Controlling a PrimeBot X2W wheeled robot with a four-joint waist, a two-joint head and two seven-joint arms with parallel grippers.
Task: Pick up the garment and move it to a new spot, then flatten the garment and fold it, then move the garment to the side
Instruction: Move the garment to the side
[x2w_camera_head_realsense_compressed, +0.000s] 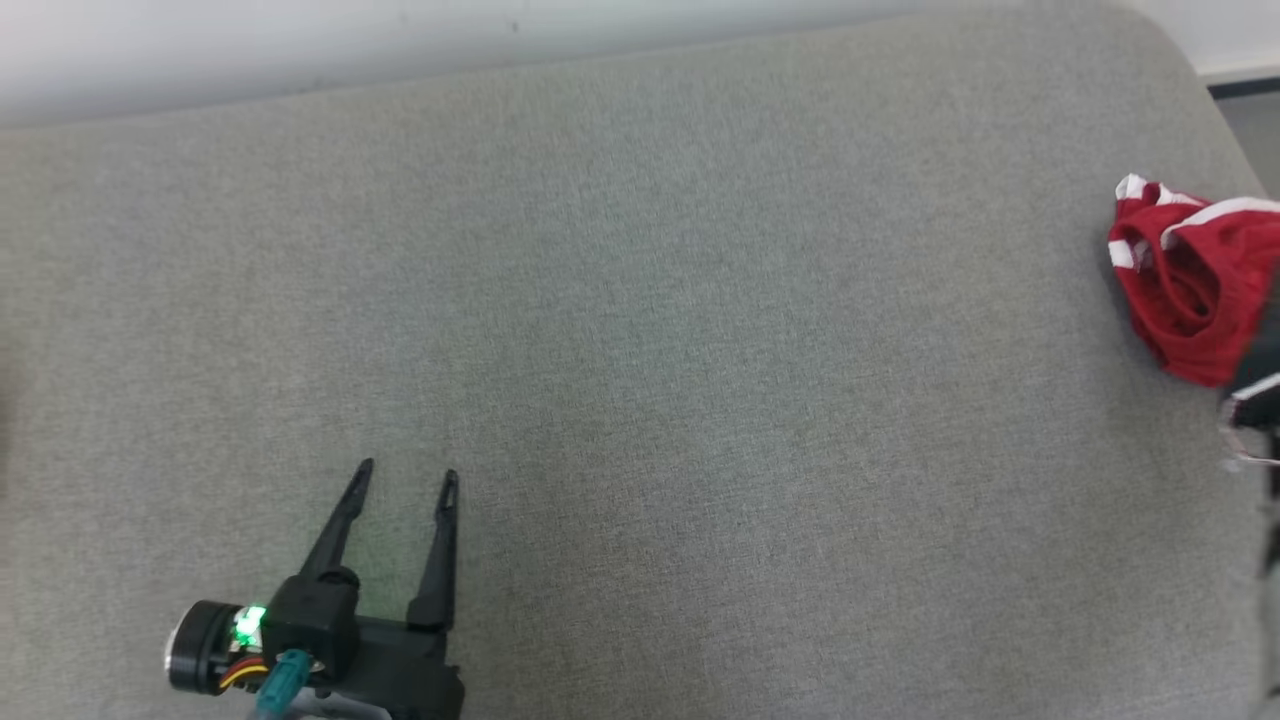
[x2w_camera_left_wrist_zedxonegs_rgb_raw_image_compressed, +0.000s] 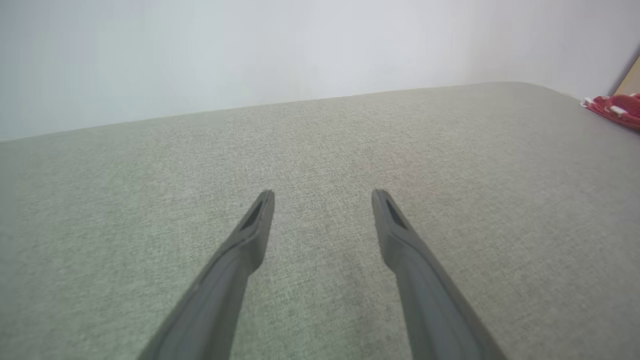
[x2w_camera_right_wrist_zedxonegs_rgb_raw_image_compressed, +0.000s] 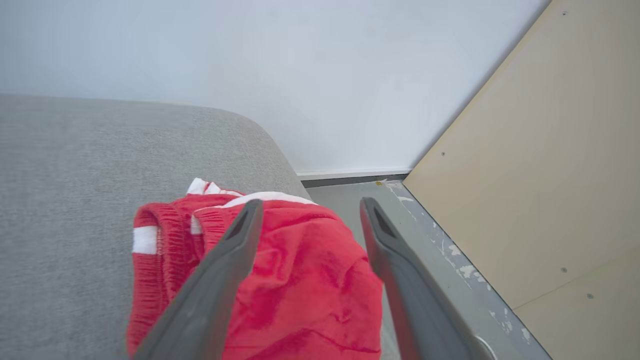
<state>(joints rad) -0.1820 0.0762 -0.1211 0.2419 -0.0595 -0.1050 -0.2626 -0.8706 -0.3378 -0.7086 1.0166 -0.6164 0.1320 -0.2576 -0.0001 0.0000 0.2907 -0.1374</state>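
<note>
- grey fabric pad (x2w_camera_head_realsense_compressed: 640, 300): takes up most of head view, rounded corner at far R.
- white wall (x2w_camera_right_wrist_zedxonegs_rgb_raw_image_compressed: 300, 60) runs behind pad. A beige panel (x2w_camera_right_wrist_zedxonegs_rgb_raw_image_compressed: 550, 175) stands at an angle to R of it, w/ screw heads showing.
- grey floor (x2w_camera_right_wrist_zedxonegs_rgb_raw_image_compressed: 350, 200): strip betw. pad corner and panel, paint chipped along panel's foot.
- garment (x2w_camera_head_realsense_compressed: 1190, 280): red w/ white stripes and ribbed elastic band. Bunched in a heap at pad's R edge, near the rounded corner. Crumpled, not flattened.
- R gripper (x2w_camera_right_wrist_zedxonegs_rgb_raw_image_compressed: 311, 201): jaws apart, fingers spread over R part of the heap. Red cloth seen betw. them, not pinched. Can't tell if fingers touch cloth.
- L gripper (x2w_camera_head_realsense_compressed: 407, 472): lower L of head view, jaws apart, plain pad fabric betw. fingers. Well apart from garment.
</note>
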